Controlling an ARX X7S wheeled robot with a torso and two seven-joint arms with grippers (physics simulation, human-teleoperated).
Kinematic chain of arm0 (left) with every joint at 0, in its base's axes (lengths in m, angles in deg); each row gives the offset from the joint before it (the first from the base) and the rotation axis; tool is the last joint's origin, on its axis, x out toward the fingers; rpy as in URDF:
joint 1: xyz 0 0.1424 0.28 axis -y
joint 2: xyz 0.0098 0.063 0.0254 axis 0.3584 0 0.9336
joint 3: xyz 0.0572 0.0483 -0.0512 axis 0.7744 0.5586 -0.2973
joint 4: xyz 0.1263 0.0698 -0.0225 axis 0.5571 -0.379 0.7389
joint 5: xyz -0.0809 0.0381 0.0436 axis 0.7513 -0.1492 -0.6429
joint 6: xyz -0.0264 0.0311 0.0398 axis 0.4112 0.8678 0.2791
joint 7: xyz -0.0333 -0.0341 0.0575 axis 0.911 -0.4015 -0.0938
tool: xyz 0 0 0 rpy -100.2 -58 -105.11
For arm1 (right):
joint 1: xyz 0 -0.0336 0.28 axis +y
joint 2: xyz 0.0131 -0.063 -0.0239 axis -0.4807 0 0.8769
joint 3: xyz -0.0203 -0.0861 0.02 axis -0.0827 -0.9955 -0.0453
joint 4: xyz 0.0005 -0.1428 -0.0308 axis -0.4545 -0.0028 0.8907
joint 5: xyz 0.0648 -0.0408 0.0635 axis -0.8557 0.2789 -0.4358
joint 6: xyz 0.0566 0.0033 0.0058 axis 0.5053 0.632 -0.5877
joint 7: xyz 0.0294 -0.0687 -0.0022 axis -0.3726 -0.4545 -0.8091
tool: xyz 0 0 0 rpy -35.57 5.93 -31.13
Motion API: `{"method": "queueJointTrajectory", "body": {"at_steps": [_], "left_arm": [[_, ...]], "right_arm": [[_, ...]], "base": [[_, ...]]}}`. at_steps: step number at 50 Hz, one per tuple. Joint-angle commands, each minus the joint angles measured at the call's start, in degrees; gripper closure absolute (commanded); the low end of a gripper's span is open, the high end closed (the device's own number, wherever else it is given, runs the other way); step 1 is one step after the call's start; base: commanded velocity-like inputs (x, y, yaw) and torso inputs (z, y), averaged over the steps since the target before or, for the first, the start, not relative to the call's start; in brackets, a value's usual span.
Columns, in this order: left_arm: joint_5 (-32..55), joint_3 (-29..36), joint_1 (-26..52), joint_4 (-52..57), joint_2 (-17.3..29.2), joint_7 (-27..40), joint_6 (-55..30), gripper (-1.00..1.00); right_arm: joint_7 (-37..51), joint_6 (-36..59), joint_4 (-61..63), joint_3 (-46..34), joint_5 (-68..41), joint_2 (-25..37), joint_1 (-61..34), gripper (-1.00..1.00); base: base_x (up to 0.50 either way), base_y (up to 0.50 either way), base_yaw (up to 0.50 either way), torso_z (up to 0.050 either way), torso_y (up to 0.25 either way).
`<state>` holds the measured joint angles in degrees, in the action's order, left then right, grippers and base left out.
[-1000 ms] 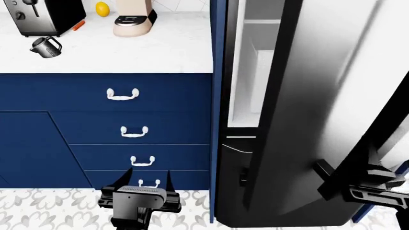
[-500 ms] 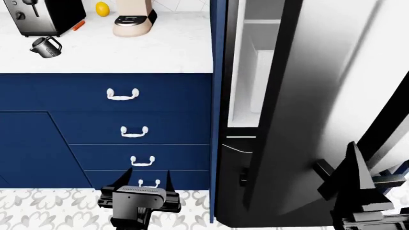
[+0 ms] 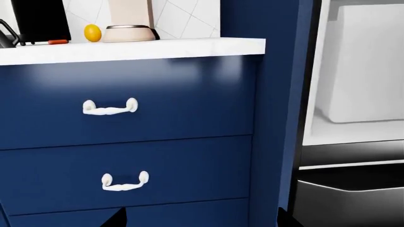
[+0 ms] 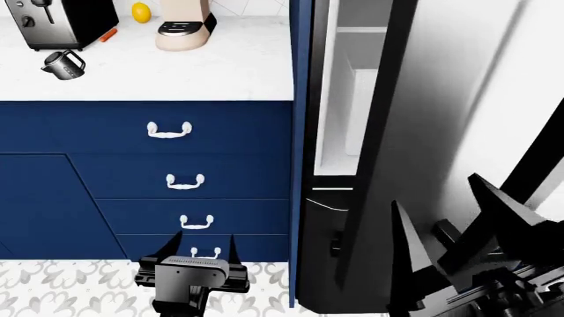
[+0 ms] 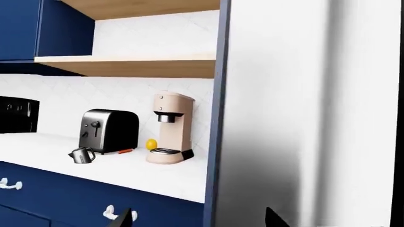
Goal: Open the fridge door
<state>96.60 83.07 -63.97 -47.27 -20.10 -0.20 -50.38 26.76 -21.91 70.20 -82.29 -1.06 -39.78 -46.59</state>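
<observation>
We see the fridge door on the right side of the head view. It is big, flat and shiny, and it already stands partly open. Between it and the blue cabinets there is a gap, and we can look in at the white inside of the fridge.

We think this door is heavy and stiff. It will not bend, and it will swing slowly on its hinge like a gate. The steel face looks smooth and slippery, so pushing there with a tip could slide off. The best place to hold is the long black handle, which shows at the far right edge of the head view. The dark edge of the door would also do for a push.

Our right tool is low by the door with its two pointy fingers spread wide, and it holds nothing. Our left tool hangs low in front of the blue drawers, also open and empty, well away from the door.

On the counter sit a toaster, a small kettle, a lemon and a coffee maker
</observation>
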Motion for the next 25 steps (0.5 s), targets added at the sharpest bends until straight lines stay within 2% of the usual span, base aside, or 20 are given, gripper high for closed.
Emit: {"method": "queueJointTrajectory", "body": {"at_steps": [1,6,15,25], "left_arm": [[0.22,0.23,0.06,-0.01,0.16,0.20,0.06,-1.00],[0.22,0.40,0.29,-0.71,-0.07,0.21,0.50,-1.00],[0.41,0.56,-0.31,-0.21,0.23,0.42,0.77,-1.00],[0.97,0.57,-0.34,-0.31,0.53,0.32,1.04,-1.00]], "right_arm": [[5.38,10.86,0.18,-17.75,-1.16,0.45,-19.28,-1.00],[10.18,17.55,0.18,-24.68,-2.83,-1.19,-26.68,-1.00],[11.88,20.57,-0.50,-34.26,-0.28,-4.76,-31.98,-1.00],[8.99,24.83,-8.76,-41.90,-0.04,-16.98,-43.11,-1.00]], "base": [[0.00,0.00,0.00,0.000,0.000],[0.00,0.00,0.00,0.000,0.000],[0.00,0.00,0.00,0.000,0.000],[0.00,0.00,0.00,0.000,0.000]]}}
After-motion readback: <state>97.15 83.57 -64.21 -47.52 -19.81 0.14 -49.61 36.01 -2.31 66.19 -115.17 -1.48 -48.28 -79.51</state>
